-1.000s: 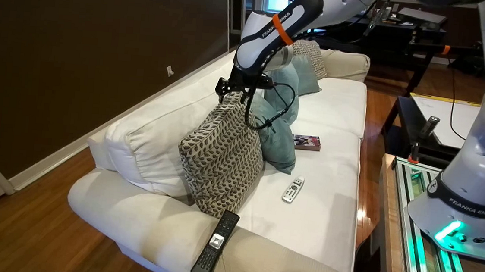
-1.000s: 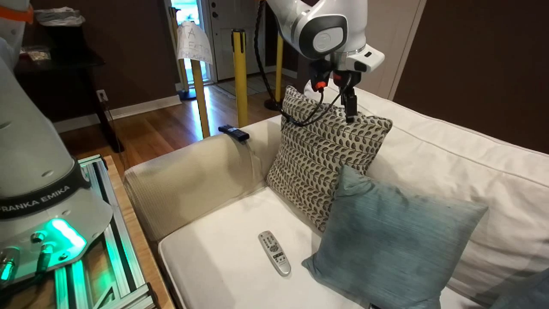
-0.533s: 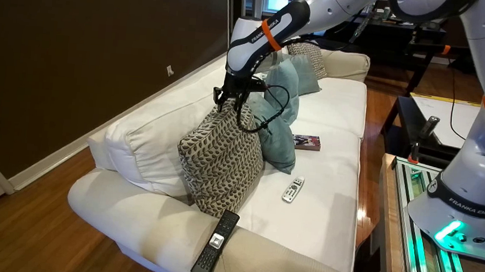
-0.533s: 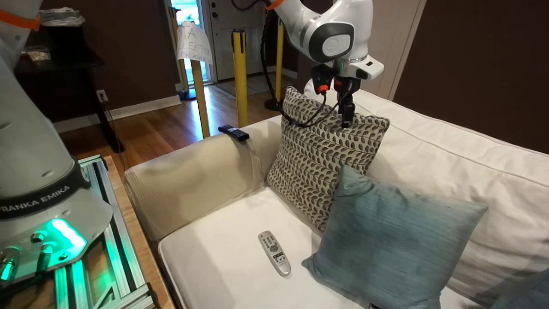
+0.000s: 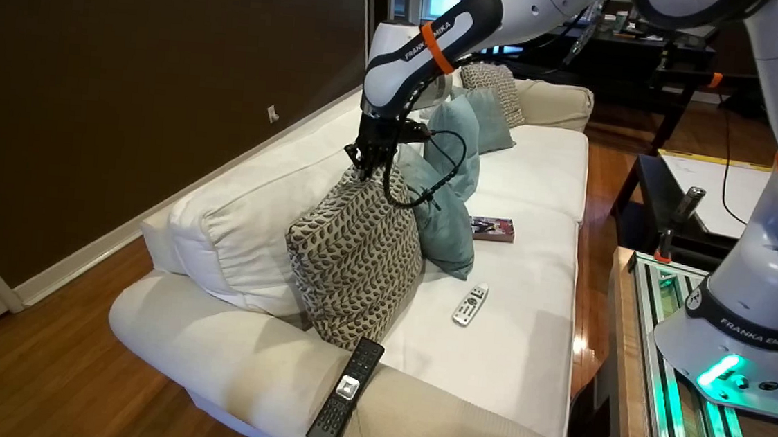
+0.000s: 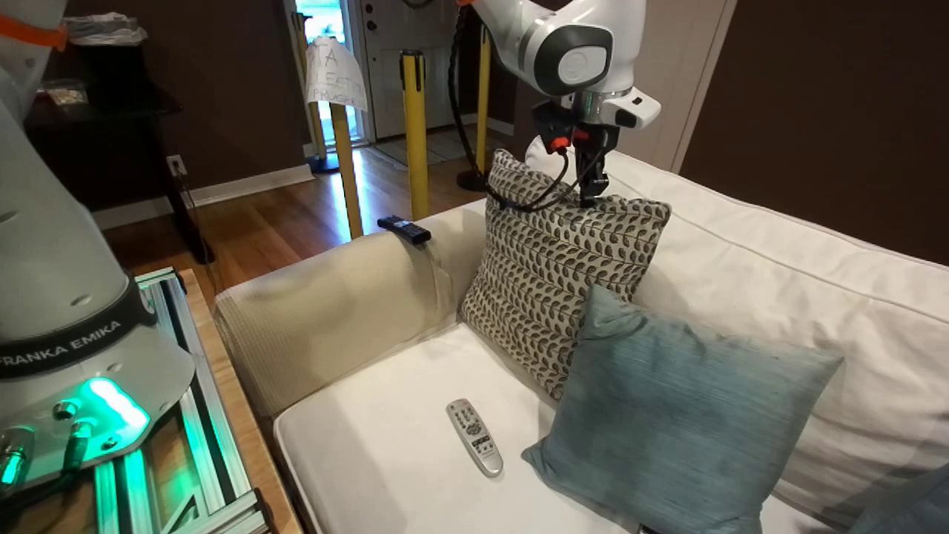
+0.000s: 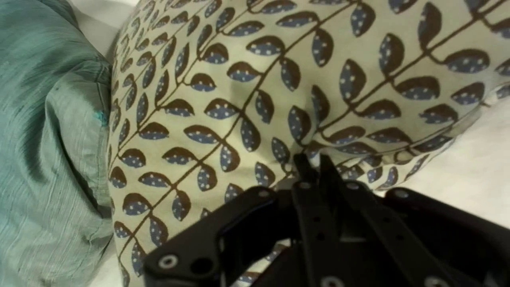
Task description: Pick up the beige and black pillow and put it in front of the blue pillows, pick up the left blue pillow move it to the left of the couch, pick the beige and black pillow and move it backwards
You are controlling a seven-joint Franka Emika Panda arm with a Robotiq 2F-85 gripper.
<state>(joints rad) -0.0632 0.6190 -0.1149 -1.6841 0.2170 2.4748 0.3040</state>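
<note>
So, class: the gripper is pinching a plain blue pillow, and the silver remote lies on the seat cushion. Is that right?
Wrong pillow: the wrist view shows the gripper pinching the leaf-patterned pillow. The silver remote does lie on the seat cushion.

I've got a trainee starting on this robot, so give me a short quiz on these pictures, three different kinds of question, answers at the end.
1. True or false: the black remote lies on an arm of the couch.
2. Multiple choice: what does the gripper pinch by its top edge? A) a back cushion; B) the leaf-patterned pillow; C) the silver remote.
3. Fill in the blank: in an exterior view, the plain pillow that partly covers the leaf-patterned pillow is ___ in colour.

Key: 1. True. 2. B. 3. Blue.
</note>
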